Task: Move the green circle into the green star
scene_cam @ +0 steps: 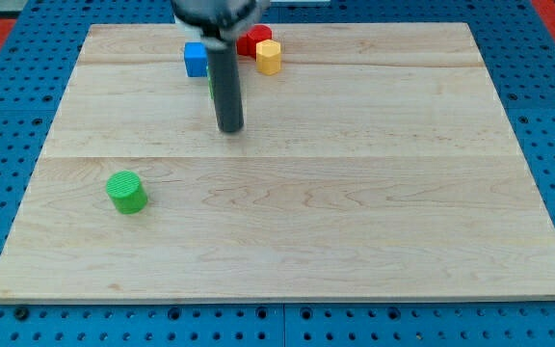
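Approach step: your tip (229,128), a bare rod with no hand, stands far right of the green circle (126,191); green star hidden, so get behind the circle.

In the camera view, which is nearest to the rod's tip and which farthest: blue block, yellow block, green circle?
From my tip:
1. Blue cube-shaped block, toward the view's top, slightly left.
2. Yellow hexagonal block, toward the view's top, slightly right; only a little farther.
3. Green circle, a short cylinder, lower left, farthest.
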Tool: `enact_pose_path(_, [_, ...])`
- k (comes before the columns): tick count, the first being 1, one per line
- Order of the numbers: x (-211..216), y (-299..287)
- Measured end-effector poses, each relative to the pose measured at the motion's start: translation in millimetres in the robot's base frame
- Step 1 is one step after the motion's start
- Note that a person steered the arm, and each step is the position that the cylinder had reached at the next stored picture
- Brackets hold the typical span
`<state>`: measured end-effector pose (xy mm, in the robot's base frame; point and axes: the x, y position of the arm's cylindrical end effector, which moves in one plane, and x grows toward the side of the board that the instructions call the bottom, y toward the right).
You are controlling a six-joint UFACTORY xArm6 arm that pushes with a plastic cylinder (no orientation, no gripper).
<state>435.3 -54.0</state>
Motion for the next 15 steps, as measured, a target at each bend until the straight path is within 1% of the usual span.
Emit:
enact_pose_path(1, [102.8,-5.7])
enact_pose_path(2, [133.4,-61.7])
enact_pose_path(3, [121.0,-120.7])
enact_pose_path(4, [99.8,-141.5])
enact_pose_path(5, [78.9,-141.3])
enact_pose_path(6, [52.4,-132.0])
enact_pose_path(7, [34.3,-103.2])
enact_pose_path(8, [28.4,-81.9])
enact_pose_path(9, [44.2,-72.4])
enact_pose_path(10, [34.3,-54.7])
enact_pose_path(14, [-71.2,-51.4])
enact_pose_path(15, [-85.5,-35.2])
